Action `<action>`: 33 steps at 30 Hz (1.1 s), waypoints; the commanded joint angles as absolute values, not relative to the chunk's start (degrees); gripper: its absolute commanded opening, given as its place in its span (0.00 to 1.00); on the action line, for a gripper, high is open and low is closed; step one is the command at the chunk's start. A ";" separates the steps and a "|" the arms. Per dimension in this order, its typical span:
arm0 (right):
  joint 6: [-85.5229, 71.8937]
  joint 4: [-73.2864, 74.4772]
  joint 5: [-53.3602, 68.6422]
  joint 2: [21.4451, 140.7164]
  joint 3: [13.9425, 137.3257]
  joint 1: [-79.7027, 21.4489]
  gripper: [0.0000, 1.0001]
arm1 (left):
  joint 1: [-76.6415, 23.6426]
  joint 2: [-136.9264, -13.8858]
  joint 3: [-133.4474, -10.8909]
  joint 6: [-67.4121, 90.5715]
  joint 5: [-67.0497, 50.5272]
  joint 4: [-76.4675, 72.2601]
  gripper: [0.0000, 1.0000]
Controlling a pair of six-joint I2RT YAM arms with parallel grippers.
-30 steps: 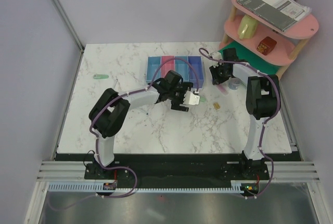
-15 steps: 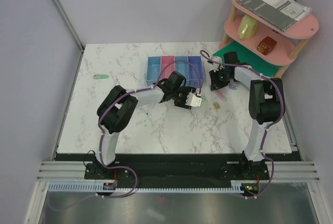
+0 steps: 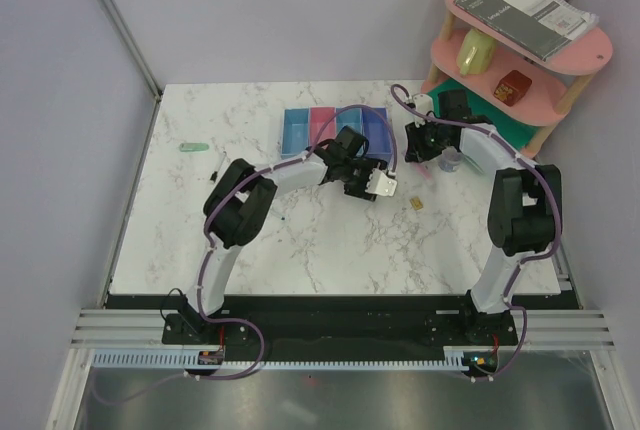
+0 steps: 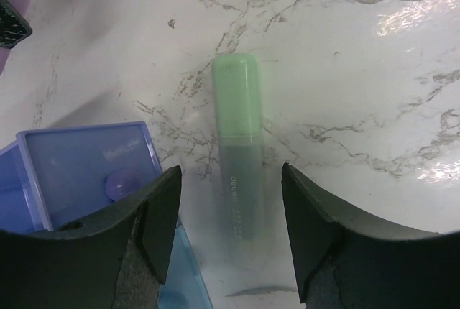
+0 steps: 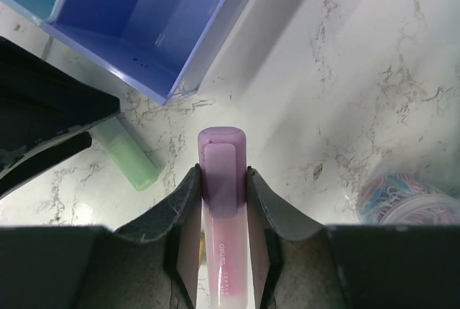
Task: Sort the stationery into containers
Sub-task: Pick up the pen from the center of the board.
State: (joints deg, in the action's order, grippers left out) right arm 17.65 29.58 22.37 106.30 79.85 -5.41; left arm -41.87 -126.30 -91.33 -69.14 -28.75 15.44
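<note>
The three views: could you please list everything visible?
Table: one, white marble.
Trays: one joined row of four, blue, pink, blue, purple-blue; table's far middle.
Green markers: two, pale green; one at table's left, one inside left gripper.
Pink-purple marker: one, in right gripper.
Clip: one, gold, mid-table right.
Round tub: one, greyish, coloured bands, table's right.
Shelf: one, pink, far right.
Notebook: one, grey, top tier.
Small objects: two, yellow-green and red-brown, lower tiers.
Mat: one, green, under shelf.
Left gripper: one, black, open astride green marker.
Right gripper: one, black, shut on pink-purple marker.
</note>
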 commanded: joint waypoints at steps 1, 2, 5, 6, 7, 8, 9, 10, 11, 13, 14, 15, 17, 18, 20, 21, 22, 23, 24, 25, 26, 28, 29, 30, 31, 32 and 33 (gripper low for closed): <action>18.46 29.09 23.91 103.19 79.19 -5.54 0.30 | -41.92 -129.55 -95.70 -72.86 -31.02 24.51 0.66; 18.54 29.09 23.82 103.01 79.02 -5.54 0.30 | -41.92 -129.99 -96.41 -73.64 -31.03 25.65 0.65; 18.81 29.18 23.91 102.04 78.66 -5.54 0.30 | -42.01 -131.83 -100.01 -75.84 -31.99 32.33 0.65; 18.98 29.18 23.99 101.69 78.66 -5.54 0.31 | -42.01 -132.18 -100.98 -76.37 -31.99 35.91 0.65; 18.98 29.18 24.08 101.08 78.58 -5.62 0.30 | -42.01 -133.23 -102.64 -76.99 -32.08 37.43 0.65; 19.07 29.27 24.08 100.81 78.57 -5.54 0.30 | -42.01 -133.59 -103.44 -77.60 -31.99 39.18 0.65; 19.07 29.27 24.26 100.55 78.49 -5.62 0.31 | -42.01 -134.12 -104.14 -78.48 -31.91 40.33 0.65; 19.07 29.35 24.43 99.94 78.49 -5.54 0.31 | -42.01 -134.47 -105.37 -78.83 -31.64 42.52 0.65; 19.07 29.36 24.61 99.67 78.49 -5.54 0.31 | -42.01 -135.34 -105.73 -79.53 -31.47 43.32 0.65; 18.99 29.44 25.13 98.88 78.66 -5.54 0.31 | -42.19 -135.88 -106.52 -80.07 -30.59 44.81 0.64; 18.90 29.44 25.40 98.62 79.10 -5.54 0.31 | -42.10 -136.23 -106.70 -80.42 -30.41 45.17 0.62; 18.81 29.79 25.75 98.35 79.36 -5.54 0.31 | -42.10 -136.23 -106.61 -80.68 -30.24 45.52 0.60; 18.37 29.88 26.54 97.65 80.50 -5.62 0.31 | -42.27 -136.41 -106.70 -81.03 -29.71 46.05 0.54; 18.11 29.88 26.72 97.56 81.20 -5.63 0.31 | -42.36 -136.58 -106.70 -80.95 -29.62 46.23 0.52; 17.41 29.88 27.07 97.56 83.65 -5.54 0.31 | -42.54 -136.67 -106.70 -81.04 -29.01 46.58 0.45; 16.97 29.45 27.07 97.82 84.54 -5.62 0.31 | -42.63 -136.76 -106.70 -81.12 -28.83 46.67 0.44; 16.35 28.92 27.07 98.43 85.42 -5.62 0.31 | -42.80 -136.93 -106.70 -81.21 -28.57 46.76 0.42; 15.65 28.22 26.90 98.87 87.00 -5.54 0.31 | -42.89 -137.02 -106.61 -81.56 -28.30 46.93 0.38; 13.82 26.04 26.89 99.31 87.53 -5.54 0.31 | -42.98 -137.11 -106.61 -81.39 -28.04 46.93 0.38; 12.67 24.62 26.81 100.45 87.97 -5.54 0.31 | -43.15 -137.20 -106.61 -81.39 -27.78 47.11 0.36; 11.44 21.83 26.72 101.15 88.76 -5.54 0.31 | -43.33 -137.20 -106.44 -81.13 -27.69 47.20 0.33; 7.83 19.70 26.98 103.69 89.82 -5.62 0.31 | -43.68 -136.94 -106.17 -80.86 -27.51 47.72 0.29; 6.69 18.12 27.07 104.67 90.87 -5.71 0.30 | -43.86 -136.85 -106.08 -80.69 -27.42 47.90 0.23; 4.94 17.32 27.24 105.55 91.31 -5.80 0.30 | -43.94 -136.50 -105.56 -80.60 -27.16 48.25 0.18; 4.14 16.44 27.25 107.04 91.67 -5.97 0.30 | -44.12 -135.89 -105.21 -80.42 -27.07 48.43 0.05; 3.78 14.87 27.16 107.66 91.76 -6.24 0.30 | -44.21 -135.44 -104.94 -79.64 -26.98 48.34 0.02; 3.69 14.07 26.38 108.54 91.67 -6.59 0.30 | -44.21 -135.00 -104.33 -79.02 -27.16 48.34 0.02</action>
State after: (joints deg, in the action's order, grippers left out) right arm 8.56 20.60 25.74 104.53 90.02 -5.61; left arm -42.68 -133.25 -107.31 -79.37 -29.71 41.15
